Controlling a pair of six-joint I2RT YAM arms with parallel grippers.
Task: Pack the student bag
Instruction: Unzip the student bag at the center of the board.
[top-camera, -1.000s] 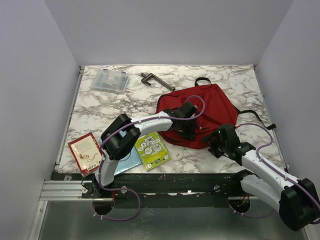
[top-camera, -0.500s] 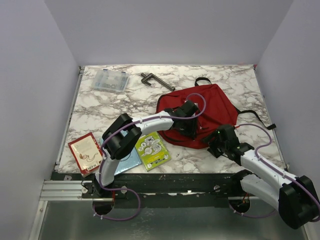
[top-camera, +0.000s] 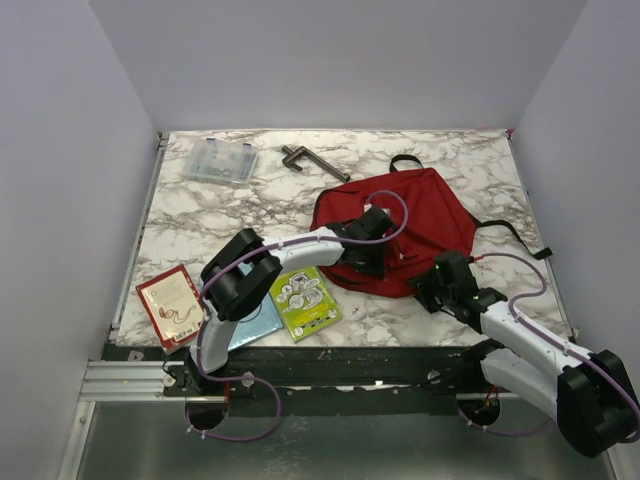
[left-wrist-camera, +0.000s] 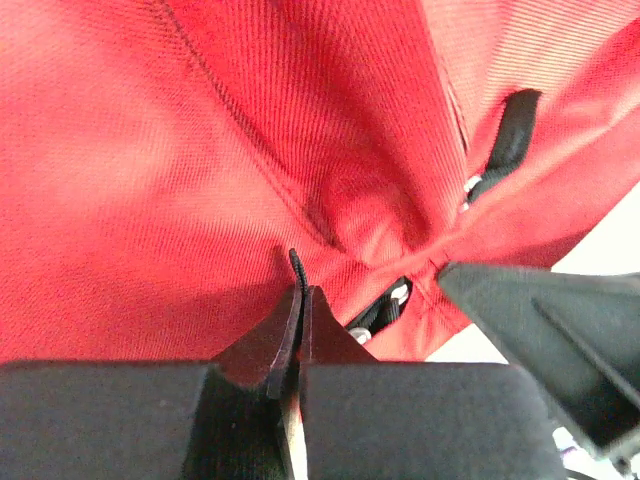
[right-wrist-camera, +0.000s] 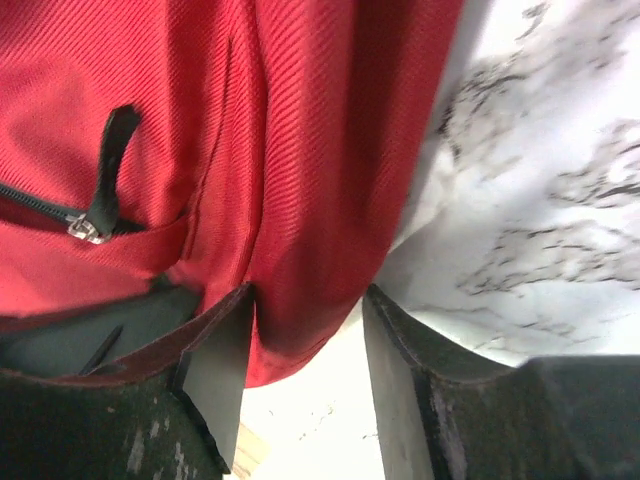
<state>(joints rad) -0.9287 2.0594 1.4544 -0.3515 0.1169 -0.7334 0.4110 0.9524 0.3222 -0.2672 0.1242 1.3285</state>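
Observation:
The red student bag (top-camera: 425, 212) lies flat at the right middle of the table, with its black straps trailing to the right. My left gripper (top-camera: 372, 264) rests on the bag's near-left part. In the left wrist view the left gripper (left-wrist-camera: 298, 300) is shut on a thin black zipper pull (left-wrist-camera: 296, 264) against the red fabric (left-wrist-camera: 200, 150). My right gripper (top-camera: 428, 292) is at the bag's near edge. In the right wrist view the right gripper (right-wrist-camera: 305, 350) is open, with a fold of the bag's edge (right-wrist-camera: 300, 250) between its fingers. A second zipper pull (right-wrist-camera: 105, 190) shows there.
A clear plastic box (top-camera: 219, 161) and a dark metal clamp (top-camera: 310, 160) lie at the back left. A red booklet (top-camera: 170, 303), a blue item (top-camera: 258, 322) and a green booklet (top-camera: 305, 300) lie at the near left. The marble table (top-camera: 200, 230) ends close to the bag's right.
My left gripper has moved slightly toward the back on the bag with the pull in it. My right gripper has edged a little nearer to the bag's near edge.

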